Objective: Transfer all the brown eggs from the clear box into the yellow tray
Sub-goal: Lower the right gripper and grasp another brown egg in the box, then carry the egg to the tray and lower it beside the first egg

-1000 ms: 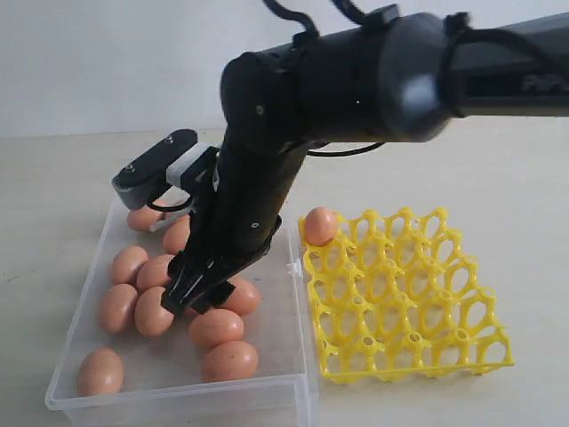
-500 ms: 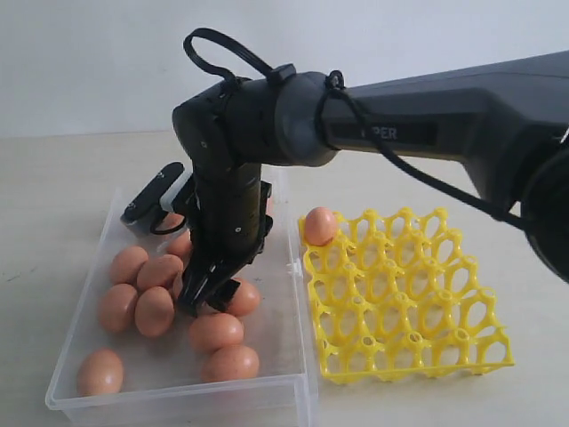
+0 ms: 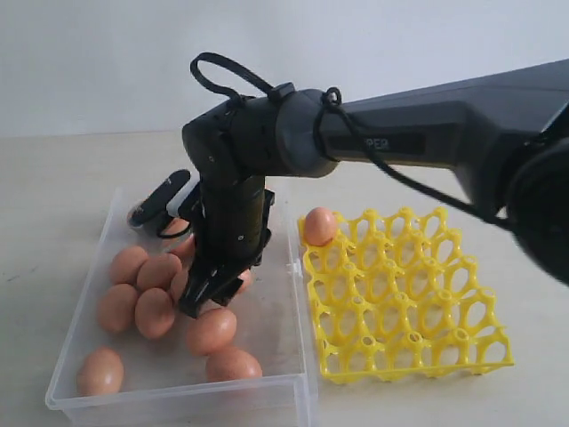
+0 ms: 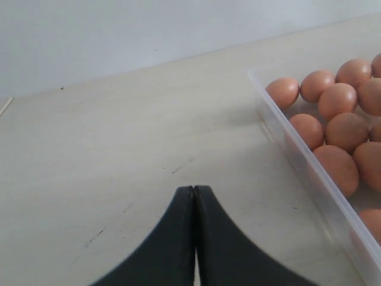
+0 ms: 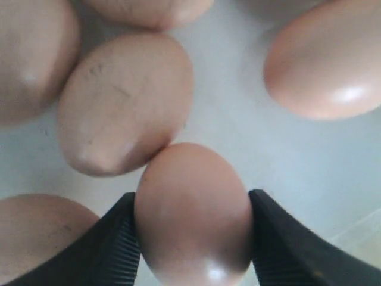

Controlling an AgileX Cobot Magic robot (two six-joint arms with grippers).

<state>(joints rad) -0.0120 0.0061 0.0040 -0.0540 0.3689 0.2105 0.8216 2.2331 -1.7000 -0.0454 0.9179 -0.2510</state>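
Note:
Several brown eggs [image 3: 117,307] lie loose in the clear box [image 3: 178,392] on the left. One more egg [image 3: 320,225] sits in the far-left corner cup of the yellow tray [image 3: 418,302]. My right gripper [image 3: 209,298] reaches down into the middle of the box. In the right wrist view its fingers [image 5: 119,238] press both sides of one brown egg [image 5: 191,214], which touches a neighbouring egg [image 5: 122,101]. My left gripper [image 4: 194,189] is shut and empty, over bare table beside the clear box [image 4: 309,173] and its eggs [image 4: 336,98].
The yellow tray sits right beside the clear box, touching its right wall. Eggs crowd the left and front of the box around the right gripper. Pale tabletop [image 3: 498,178] surrounds both, with a white wall behind.
My right arm has drawn back and lowered into the box, and its jaws have narrowed onto one egg. Two eggs at the front of the box have shifted slightly.

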